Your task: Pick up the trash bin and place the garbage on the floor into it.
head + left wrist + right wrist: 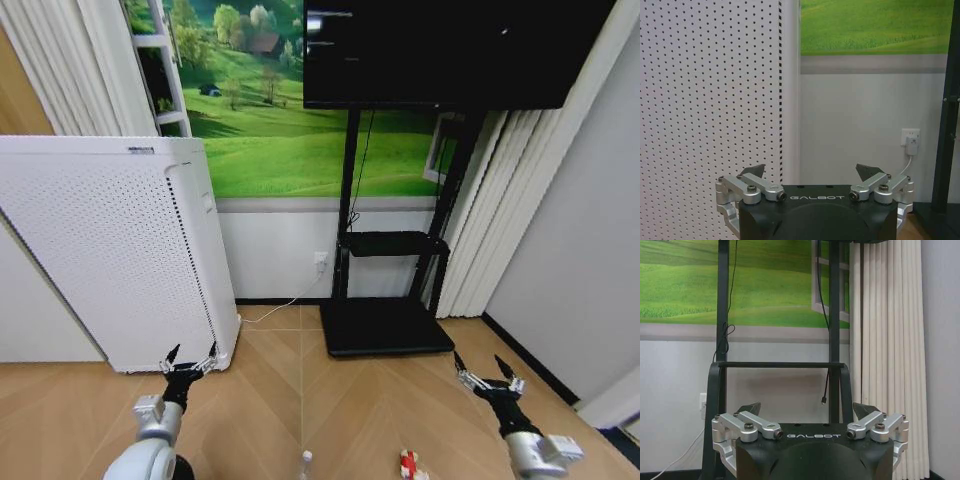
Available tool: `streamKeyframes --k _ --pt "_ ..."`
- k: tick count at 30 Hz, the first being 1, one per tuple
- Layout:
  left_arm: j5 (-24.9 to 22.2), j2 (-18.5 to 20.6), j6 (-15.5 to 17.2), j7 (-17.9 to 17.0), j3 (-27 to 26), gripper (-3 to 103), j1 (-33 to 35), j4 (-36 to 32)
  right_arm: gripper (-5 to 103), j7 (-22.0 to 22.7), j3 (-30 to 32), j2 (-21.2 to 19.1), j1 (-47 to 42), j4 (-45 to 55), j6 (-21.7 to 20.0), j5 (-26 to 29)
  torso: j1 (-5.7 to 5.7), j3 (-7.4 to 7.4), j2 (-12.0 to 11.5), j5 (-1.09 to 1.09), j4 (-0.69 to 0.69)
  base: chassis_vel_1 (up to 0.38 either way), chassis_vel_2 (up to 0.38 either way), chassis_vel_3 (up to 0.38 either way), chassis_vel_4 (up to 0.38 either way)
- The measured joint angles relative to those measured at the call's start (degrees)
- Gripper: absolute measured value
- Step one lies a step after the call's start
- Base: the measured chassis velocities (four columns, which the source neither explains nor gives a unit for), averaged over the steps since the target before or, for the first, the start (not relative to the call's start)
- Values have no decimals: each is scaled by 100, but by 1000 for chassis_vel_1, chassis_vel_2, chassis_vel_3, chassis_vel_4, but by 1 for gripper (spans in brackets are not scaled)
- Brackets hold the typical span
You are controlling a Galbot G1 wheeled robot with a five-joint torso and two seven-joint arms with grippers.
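Two pieces of garbage lie on the wooden floor at the near edge of the head view: a red-and-white crumpled piece and a small clear bottle. The trash bin is out of view. My left gripper is held out low in front of the white perforated appliance, open and holding nothing. On the other side my right gripper points at the TV stand, also open and holding nothing. Both hang above the floor, farther out than the garbage.
A tall white perforated appliance stands at the left against the wall. A black TV stand with a flat base sits ahead in the middle, with curtains to its right. A cable runs from a wall socket.
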Motion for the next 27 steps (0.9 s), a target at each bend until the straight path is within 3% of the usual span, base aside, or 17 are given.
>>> streamKeyframes --k 27 --pt "6 -15 -25 -11 16 100 11 10 100 -10 13 17 -34 19 28 5 -117 -467 -585 0 0 0 0 0 0"
